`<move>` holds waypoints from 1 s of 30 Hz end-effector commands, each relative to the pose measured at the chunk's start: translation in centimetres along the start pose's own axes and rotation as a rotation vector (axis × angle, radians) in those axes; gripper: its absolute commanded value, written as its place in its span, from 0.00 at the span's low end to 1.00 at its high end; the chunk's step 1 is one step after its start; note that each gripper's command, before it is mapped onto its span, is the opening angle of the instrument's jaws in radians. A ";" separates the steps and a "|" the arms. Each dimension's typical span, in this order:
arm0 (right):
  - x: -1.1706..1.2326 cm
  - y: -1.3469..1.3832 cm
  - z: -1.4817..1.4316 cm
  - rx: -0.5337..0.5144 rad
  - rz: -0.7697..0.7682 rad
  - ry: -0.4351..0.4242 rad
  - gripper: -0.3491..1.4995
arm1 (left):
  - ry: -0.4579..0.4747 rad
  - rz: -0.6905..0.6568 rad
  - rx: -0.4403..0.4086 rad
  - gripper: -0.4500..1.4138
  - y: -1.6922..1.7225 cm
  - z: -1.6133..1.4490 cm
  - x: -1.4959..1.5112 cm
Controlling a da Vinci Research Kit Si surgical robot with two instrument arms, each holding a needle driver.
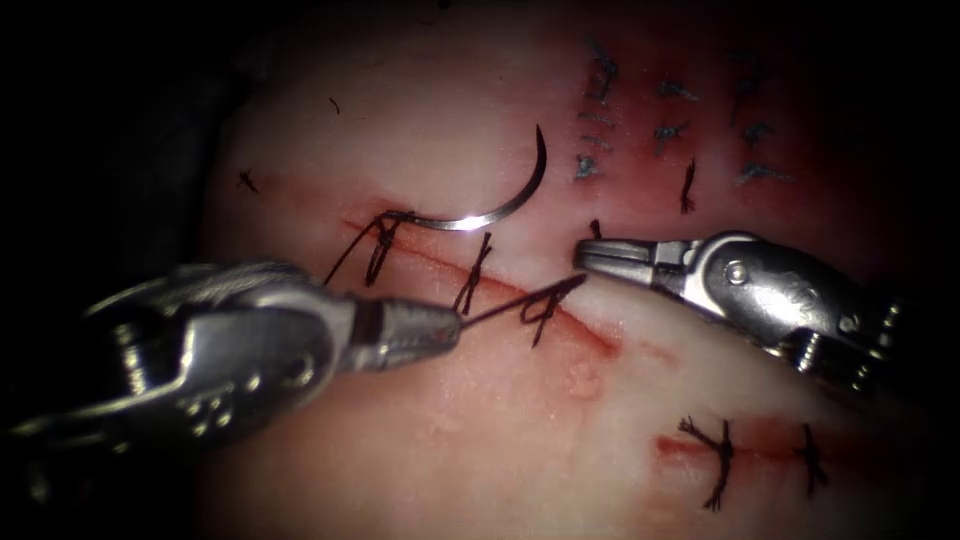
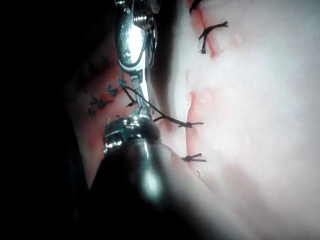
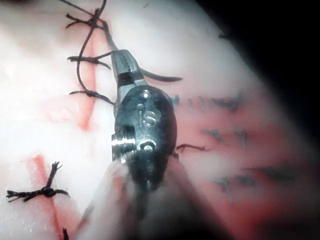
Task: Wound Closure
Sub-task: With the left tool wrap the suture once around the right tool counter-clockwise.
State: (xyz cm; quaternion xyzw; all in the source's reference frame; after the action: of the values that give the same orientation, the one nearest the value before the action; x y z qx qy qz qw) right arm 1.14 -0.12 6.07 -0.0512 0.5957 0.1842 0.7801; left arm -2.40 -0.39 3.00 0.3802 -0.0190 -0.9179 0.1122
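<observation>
Left gripper [image 1: 452, 327] grips thread [image 1: 510, 303]; needle [image 1: 500, 205] lies on tissue [image 1: 400, 130].

**Left tool clamped on thread, right tool empty**

The left tool [image 1: 452, 327] reaches in from the lower left, jaws closed on the thread [image 1: 505, 307]. The right tool [image 1: 582, 257] enters from the right, jaws together, holding nothing, tip pointing left.

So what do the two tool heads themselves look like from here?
Both are bare silver metal with small screws and pivot pins. The left tool has a ribbed collar behind a short tapered tip. The right tool has slim jaws and a rounded wrist housing, stamped with an S in its wrist view.
</observation>
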 end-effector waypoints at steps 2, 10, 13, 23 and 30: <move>-0.08 0.11 0.23 0.002 -0.018 0.015 0.00 | 0.004 0.012 -0.006 0.05 -0.14 0.06 -0.01; -0.18 0.01 0.38 0.047 -0.046 0.132 0.00 | -0.011 0.040 -0.013 0.05 -0.52 0.27 -0.14; -0.13 -0.06 0.37 0.042 -0.044 0.174 0.00 | -0.034 0.039 -0.005 0.05 -0.64 0.46 -0.23; 0.14 -0.46 0.29 0.033 -0.025 0.353 0.00 | -0.113 0.065 -0.077 0.05 -0.78 1.17 -0.56; 0.19 -0.63 0.18 -0.055 0.031 0.408 0.00 | -0.125 0.091 -0.133 0.05 -0.53 1.46 -0.72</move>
State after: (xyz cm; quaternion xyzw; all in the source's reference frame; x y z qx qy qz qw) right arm 1.51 -0.59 5.81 -0.1001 0.7364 0.1936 0.6405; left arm -2.98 0.15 4.45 0.3108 0.0193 -0.9336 0.1770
